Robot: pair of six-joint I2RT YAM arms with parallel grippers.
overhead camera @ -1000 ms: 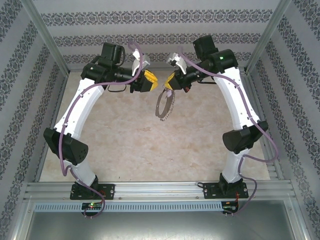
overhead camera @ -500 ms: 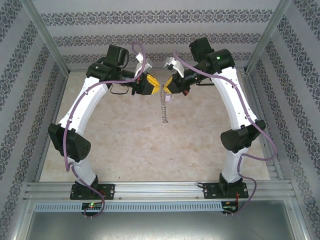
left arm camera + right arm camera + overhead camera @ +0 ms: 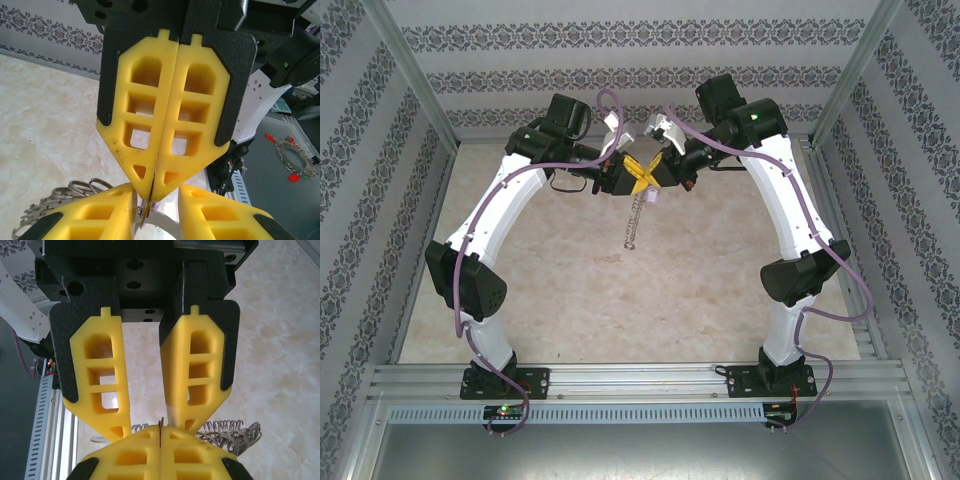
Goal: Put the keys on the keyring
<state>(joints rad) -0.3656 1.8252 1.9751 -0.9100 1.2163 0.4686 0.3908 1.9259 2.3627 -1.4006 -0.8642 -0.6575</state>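
High over the pale bench (image 3: 560, 300), toward its far side: left tool (image 3: 632, 172) and right tool (image 3: 654, 172), tip to tip. Right tool: squeezed tight shut, pinching the thin rim of the keyring (image 3: 634, 225). From above, just a skinny line of grey hoop and silvery bits, hanging down from that pinch, leaning a little to the left, up in the air and not on the bench. In the right wrist view, a thin dark sliver of metal poking up from the crack between the two shut yellow fingers (image 3: 140, 442), with a bunch of silvery wire loops of the ring fanned out just behind, to the right. Left tool: partway open, its fingers (image 3: 97, 386) apart with a strip of bench in the gap, gripping nothing to be seen. Set one on each side of the right tool's pointed tip, very near it; touching or not, hard to tell. In the left wrist view, the same meeting from the other side: shut right tool pointing down in the middle, the left tool's own two fingers at the bottom, a narrow dark strip of metal between them, more silvery loops low on the left. Tiny pale key (image 3: 653, 197): just under the right tool, right beside the top of the ring. On the hoop or only next to it, too small to tell.
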